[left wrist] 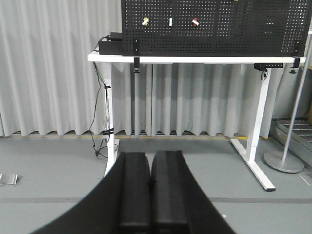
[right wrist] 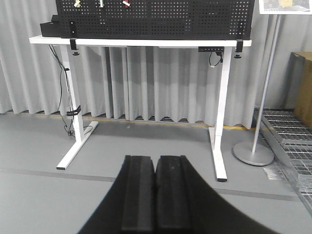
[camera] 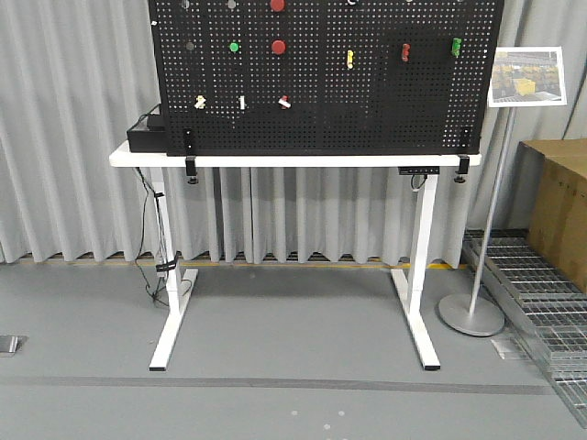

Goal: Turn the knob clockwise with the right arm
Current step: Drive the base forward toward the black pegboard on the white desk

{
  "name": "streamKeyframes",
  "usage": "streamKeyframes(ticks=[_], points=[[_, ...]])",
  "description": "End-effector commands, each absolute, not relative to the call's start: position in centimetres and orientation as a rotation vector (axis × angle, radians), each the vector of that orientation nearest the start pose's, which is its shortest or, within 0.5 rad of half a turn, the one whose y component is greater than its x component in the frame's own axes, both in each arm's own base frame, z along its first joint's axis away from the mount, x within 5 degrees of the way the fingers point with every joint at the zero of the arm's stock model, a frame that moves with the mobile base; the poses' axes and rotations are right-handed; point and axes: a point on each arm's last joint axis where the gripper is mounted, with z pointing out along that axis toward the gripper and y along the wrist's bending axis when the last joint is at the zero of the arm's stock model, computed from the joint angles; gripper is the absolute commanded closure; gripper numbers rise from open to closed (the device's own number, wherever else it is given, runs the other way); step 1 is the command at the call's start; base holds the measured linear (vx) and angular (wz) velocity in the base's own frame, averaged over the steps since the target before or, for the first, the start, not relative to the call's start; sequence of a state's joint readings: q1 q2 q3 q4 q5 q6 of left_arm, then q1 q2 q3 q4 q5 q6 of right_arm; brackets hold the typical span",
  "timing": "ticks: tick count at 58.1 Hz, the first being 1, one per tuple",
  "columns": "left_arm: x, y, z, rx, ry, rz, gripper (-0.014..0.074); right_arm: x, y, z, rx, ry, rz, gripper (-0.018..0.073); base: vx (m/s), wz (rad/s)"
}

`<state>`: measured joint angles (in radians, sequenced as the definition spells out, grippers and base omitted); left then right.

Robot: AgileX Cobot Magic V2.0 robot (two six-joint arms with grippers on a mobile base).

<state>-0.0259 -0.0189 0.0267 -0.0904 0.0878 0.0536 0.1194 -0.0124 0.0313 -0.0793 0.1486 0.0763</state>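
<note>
The right gripper (right wrist: 155, 195) is held together, empty; among knobs (camera: 278, 46) on the far pegboard (camera: 385, 101), the wrong one may be seized.

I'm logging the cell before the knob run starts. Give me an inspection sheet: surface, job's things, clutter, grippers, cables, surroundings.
Surface: white table, with a black pegboard clamped upright on it.
Job's things: two red knobs, a green knob and small switches on the pegboard; which one is the target cannot be told.
Clutter: black box at the table's left end.
Grippers: left gripper and right gripper shut, empty, far from the board.
Cables: black cables hanging by the left leg.
Surroundings: grey curtain, sign stand, cardboard box, floor grating.
</note>
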Motion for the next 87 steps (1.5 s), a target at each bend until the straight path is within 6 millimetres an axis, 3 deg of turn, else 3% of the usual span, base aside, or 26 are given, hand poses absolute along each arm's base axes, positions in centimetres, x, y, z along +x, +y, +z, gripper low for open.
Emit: streamKeyframes(ticks=[1, 54, 87], points=[[5.65, -0.14, 19.99, -0.011, 1.514, -0.052, 0.0603, 5.62, 0.61, 19.63, -0.092, 1.561, 0.082, 0.0568, 0.00, 0.00], [5.65, -0.14, 19.99, -0.011, 1.514, -0.052, 0.0603, 5.62, 0.61, 19.63, -0.092, 1.561, 0.082, 0.0568, 0.02, 0.00], [5.65, -0.14, 19.99, -0.011, 1.514, -0.052, 0.0603, 5.62, 0.61, 19.63, -0.092, 1.561, 0.082, 0.0568, 0.24, 0.01]])
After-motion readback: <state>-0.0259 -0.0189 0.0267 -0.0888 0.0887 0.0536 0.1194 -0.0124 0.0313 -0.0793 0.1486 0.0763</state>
